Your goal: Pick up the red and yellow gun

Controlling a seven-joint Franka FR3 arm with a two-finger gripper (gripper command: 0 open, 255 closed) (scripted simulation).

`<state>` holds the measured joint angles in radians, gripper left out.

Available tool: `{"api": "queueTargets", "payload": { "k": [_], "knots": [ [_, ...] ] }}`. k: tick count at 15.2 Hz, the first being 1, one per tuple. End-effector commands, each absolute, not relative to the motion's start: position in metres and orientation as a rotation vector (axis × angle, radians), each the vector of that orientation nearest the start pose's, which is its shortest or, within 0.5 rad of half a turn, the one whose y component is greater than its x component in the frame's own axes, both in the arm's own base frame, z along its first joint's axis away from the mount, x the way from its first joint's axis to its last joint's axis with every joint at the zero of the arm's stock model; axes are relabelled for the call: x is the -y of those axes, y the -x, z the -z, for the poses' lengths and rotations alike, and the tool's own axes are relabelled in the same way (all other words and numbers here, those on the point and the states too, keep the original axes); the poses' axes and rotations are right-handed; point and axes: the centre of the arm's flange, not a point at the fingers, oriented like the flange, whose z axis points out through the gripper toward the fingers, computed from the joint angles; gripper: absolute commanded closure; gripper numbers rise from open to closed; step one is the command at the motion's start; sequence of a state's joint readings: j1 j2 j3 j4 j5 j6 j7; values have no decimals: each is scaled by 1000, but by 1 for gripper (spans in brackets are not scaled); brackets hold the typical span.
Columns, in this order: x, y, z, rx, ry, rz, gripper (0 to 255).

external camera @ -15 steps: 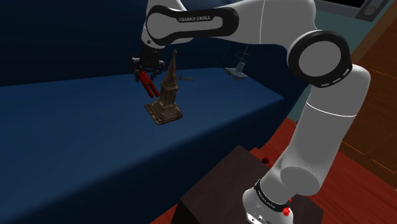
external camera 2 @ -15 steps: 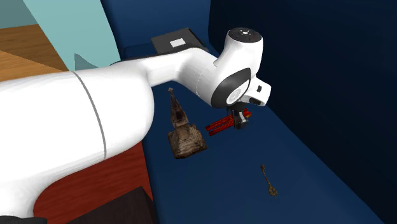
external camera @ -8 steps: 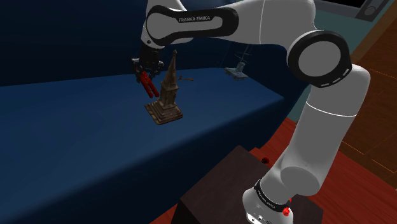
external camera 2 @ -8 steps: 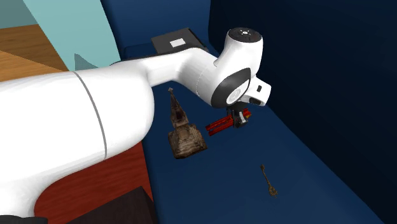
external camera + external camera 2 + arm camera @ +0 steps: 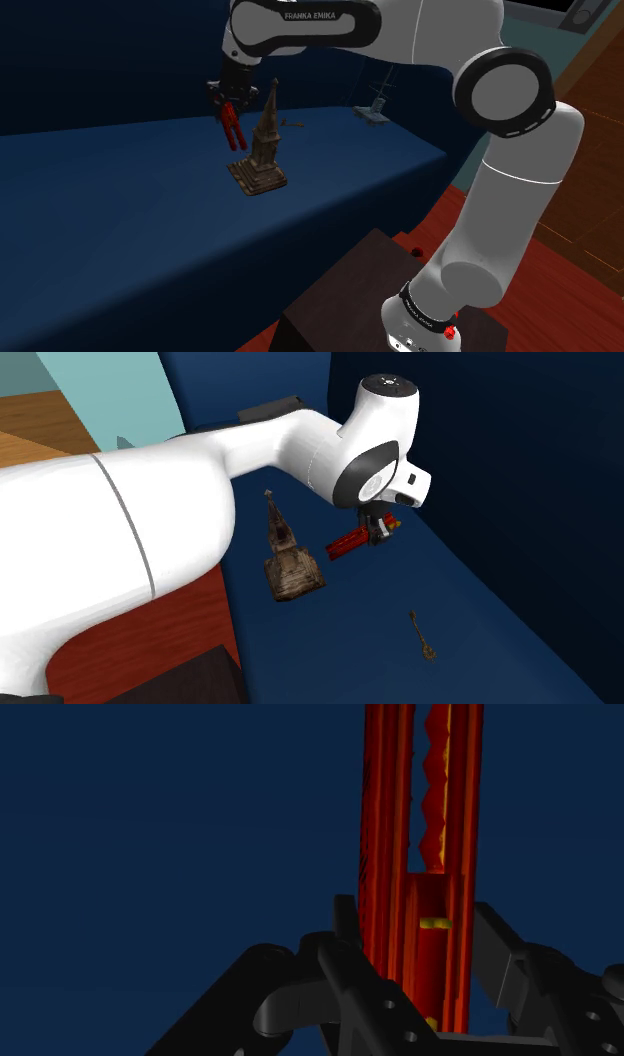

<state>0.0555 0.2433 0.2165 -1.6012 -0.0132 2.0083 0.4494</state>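
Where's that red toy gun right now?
The red and yellow gun is clasped in the black tool, hanging over the dark blue surface, just to the shoulder view's left of the brown tower model.

A big dark blue surface [image 5: 120, 220] fills the left and middle of the shoulder view. It is flat and smooth. I cannot tell if it is a bed or a sofa seat. A brown toy tower [image 5: 259, 150] stands upright on it near the middle of the frame, on a square base. Just behind the tower, a bit to the right, lies a small thin dark thing [image 5: 291, 123]. Farther right sits a little grey thing [image 5: 373, 112] with a post sticking up. In the second exterior view the thin dark thing [image 5: 423, 637] lies at the lower right, well apart from the tower [image 5: 290, 557].
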Motion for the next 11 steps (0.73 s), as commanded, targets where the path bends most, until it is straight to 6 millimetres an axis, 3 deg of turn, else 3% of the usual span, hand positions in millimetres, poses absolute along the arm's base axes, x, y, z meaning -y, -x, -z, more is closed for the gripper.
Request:
{"api": "queueTargets", "payload": {
  "k": [1, 9, 11],
  "knots": [
    [-161, -631, -518, -278, 3025, 220, 255],
    [-161, -631, -560, -278, 3025, 220, 255],
    [-161, -631, -561, -278, 3025, 220, 255]
  ]
}}
